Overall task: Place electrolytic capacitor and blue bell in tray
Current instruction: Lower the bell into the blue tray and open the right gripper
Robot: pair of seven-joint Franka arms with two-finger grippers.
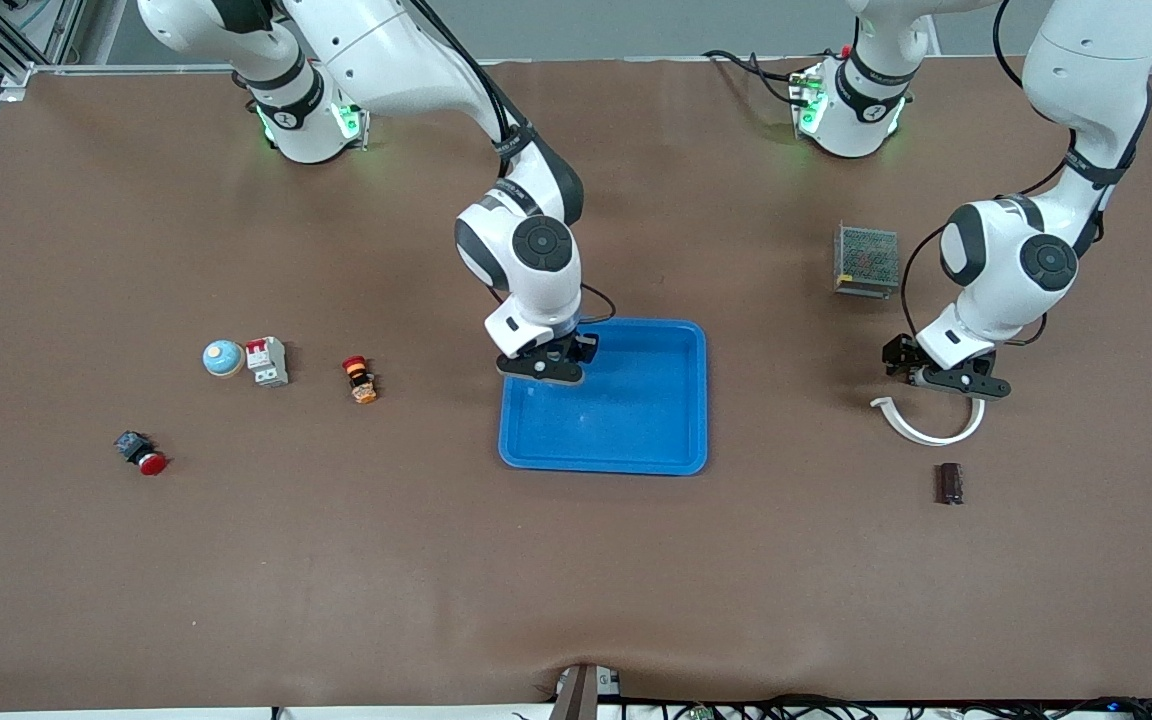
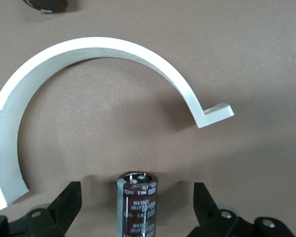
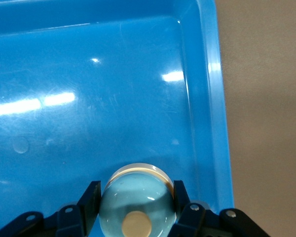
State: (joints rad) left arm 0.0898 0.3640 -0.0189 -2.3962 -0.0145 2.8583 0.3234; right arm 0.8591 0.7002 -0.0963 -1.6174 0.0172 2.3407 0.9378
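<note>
The right gripper (image 1: 548, 368), clamped on the blue bell (image 3: 138, 200) low over the tray (image 1: 636, 415) close to its rim, may let it bounce out, while the left gripper (image 1: 946, 380), fingers spread around the electrolytic capacitor (image 2: 138, 207) lying on its side, could roll it away.

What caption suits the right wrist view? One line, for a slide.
Right gripper, shut on the blue bell, holds it over the tray, close to one rim.
</note>
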